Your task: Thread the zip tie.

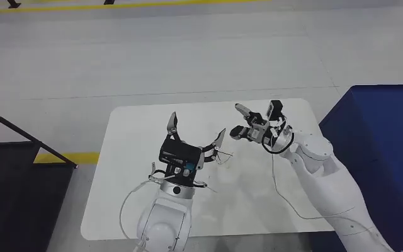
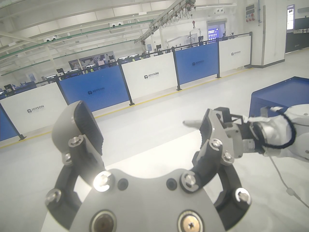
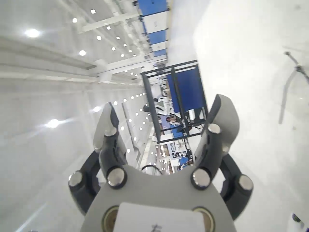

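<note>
table: big white rounded-corner tabletop point(image 1: 126, 189). Both arms are over it, and the tie lies on its bare middle.

blue cabinet: dark blue boxy unit point(image 1: 368, 138) off the table's edge on the right arm's side. It's not part of the job.

left gripper: grey metal two-finger claw with black ribbed pads point(image 1: 196, 125), spread wide with nothing between the pads. It sits above the middle of the table, with one fingertip just beside the tie.

right gripper: same sort of grey claw point(image 1: 235, 118), also spread apart and holding nothing. It's near the far edge of the table, pointing across towards the left one.

zip tie: thin dark plastic strip point(image 1: 221, 154), loose on the table between the two grippers and closer to the left. In the right wrist view it looks kinked rather than straight. I honestly can't tell which end is the head.

handling: my guess is it's super light, bendy but springy, and a bit slick. It lies nearly flat, so pinching it off the table looks fiddly.

where to grab: I'd say one claw should pinch right by the head. The other should go just behind the tail tip, so the free end doesn't flop while aiming for the slot.

risk: it probably skates away if a pad nudges it sideways.
</note>
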`<action>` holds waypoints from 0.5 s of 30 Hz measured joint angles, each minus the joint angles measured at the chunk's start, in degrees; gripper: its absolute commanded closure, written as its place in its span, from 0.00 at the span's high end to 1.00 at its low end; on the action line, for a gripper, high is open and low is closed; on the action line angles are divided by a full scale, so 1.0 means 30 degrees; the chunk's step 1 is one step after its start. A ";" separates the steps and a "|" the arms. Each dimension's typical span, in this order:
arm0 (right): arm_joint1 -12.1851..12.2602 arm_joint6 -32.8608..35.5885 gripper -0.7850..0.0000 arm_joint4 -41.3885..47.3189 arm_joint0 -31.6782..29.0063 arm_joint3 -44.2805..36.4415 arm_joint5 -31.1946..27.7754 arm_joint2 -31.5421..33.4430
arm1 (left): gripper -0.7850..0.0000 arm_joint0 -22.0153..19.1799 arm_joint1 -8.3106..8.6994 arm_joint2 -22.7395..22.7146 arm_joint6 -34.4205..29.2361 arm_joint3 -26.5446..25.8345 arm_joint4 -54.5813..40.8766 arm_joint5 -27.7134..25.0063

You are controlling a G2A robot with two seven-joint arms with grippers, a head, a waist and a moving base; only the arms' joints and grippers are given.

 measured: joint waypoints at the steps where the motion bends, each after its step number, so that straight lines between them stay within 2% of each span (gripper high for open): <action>1: 0.0053 -0.0264 1.00 -0.0241 -0.0446 -0.0559 -0.1152 0.0592 | 1.00 0.0000 0.0000 0.0000 0.0000 0.0000 0.0000 0.0000; 6: 0.0350 -0.0589 1.00 -0.2382 -0.3529 -0.3238 -0.7106 0.3697 | 1.00 0.0000 0.0000 0.0000 0.0000 0.0000 0.0000 0.0000; 8: 0.0415 -0.0633 1.00 -0.3164 -0.4678 -0.3945 -0.8514 0.4615 | 1.00 0.0000 0.0000 0.0000 0.0000 0.0000 0.0000 0.0000; 11: 0.0456 -0.0752 1.00 -0.3698 -0.5720 -0.4357 -0.8678 0.5248 | 1.00 0.0000 0.0000 0.0000 0.0000 0.0000 0.0000 0.0000; 15: 0.0457 -0.0767 1.00 -0.3678 -0.5807 -0.4394 -0.8495 0.5259 | 1.00 0.0000 0.0000 0.0000 0.0000 0.0000 0.0000 0.0000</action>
